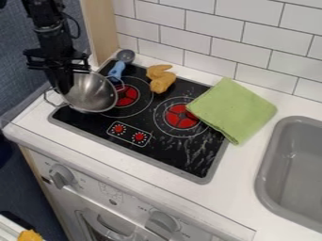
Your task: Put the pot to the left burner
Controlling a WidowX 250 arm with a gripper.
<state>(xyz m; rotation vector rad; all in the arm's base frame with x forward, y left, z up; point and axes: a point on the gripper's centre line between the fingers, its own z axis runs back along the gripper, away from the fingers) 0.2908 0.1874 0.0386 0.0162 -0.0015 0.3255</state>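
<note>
And here we are at the cooktop, with the metal pot at its left side, canted over and lapping the left part of the left burner, its body off to the left of that red centre. The claw is right at the pot's left rim, and it is clenched on the metal. My read: we're in the placing stage, pot close to its goal but neither centred nor level. The next move calls for a short shift to the right, then a gentle lowering until the base sits flat on the burner, and only then a let-go. Mind the blue-handled spoon, lying just beyond the pot (an awkward neighbour, that one); a careless slide could knock it or catch the pot's far side. As for the pose, the black arm comes in from the top left and hangs almost straight down, wrist above the pot's left side, claw pointing at the counter. Over to the right, the green cloth overlaps the cooktop's edge, safely away from the route.
</note>
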